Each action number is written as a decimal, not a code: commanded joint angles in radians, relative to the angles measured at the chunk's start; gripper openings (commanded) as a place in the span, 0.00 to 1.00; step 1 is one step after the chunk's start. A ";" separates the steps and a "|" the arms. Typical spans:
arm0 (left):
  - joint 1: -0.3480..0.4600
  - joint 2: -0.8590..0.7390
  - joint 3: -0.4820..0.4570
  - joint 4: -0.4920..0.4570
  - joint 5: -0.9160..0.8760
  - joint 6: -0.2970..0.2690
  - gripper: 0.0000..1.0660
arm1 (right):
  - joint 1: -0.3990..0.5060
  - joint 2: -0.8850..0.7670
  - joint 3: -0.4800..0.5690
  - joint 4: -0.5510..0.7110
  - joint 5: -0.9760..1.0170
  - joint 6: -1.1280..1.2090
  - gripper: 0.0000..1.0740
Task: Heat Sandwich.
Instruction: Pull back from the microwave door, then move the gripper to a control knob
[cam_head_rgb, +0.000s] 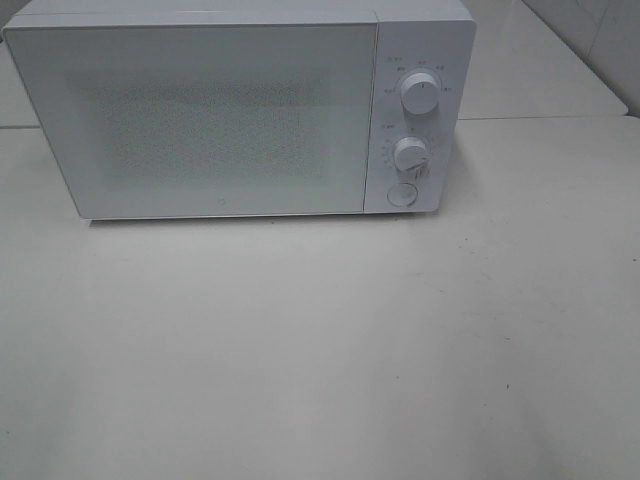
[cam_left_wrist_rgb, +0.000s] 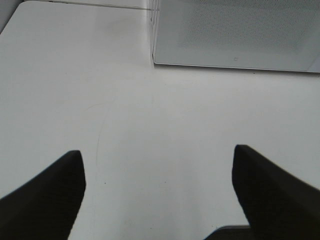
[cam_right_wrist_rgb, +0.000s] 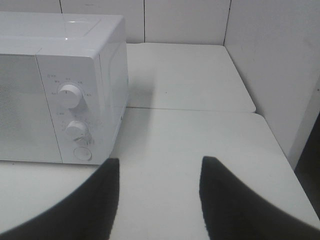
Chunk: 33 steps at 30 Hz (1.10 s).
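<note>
The sandwich shows in none of the three views. No bare stretch of the tabletop (cam_head_rgb: 320, 350) carries it, and neither hand holds it. The white microwave (cam_head_rgb: 220, 110) stands with its door (cam_head_rgb: 200, 120) closed, and the speckled screen in the door lets nothing inside be made out. Whether the sandwich already lies inside cannot be told.

The left hand (cam_left_wrist_rgb: 157, 150) has its fingers spread wide apart with only bare tabletop between them. The lower front corner of the microwave sits well ahead of its fingertips. The right hand (cam_right_wrist_rgb: 160, 160) has its fingers apart too, somewhat less widely, and is also empty. The control panel lies ahead of it, toward the left hand's side, with the upper knob (cam_right_wrist_rgb: 70, 95), the lower knob (cam_right_wrist_rgb: 76, 129) and a round button (cam_right_wrist_rgb: 82, 153) below them, none of them touched.

Both hands are pulled back and idle, so this reads as a pause between steps: either the task has not properly begun or the food is shut inside.

In either case the next move probably concerns the panel. The right hand is the nearer one, and it would need to reach forward and press the round button squarely, which is likely the door release, or pinch a knob and turn it. That calls for a narrower finger gap and a straight approach to the small, smooth control.
</note>
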 joint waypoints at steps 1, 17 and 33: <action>0.001 -0.024 0.003 -0.007 -0.014 0.000 0.71 | 0.000 0.030 0.002 -0.009 -0.060 -0.010 0.47; 0.001 -0.024 0.003 -0.007 -0.014 0.000 0.71 | 0.081 0.507 0.002 -0.012 -0.595 -0.061 0.48; 0.001 -0.024 0.003 -0.007 -0.014 0.000 0.71 | 0.299 0.946 -0.005 0.172 -0.906 -0.052 0.80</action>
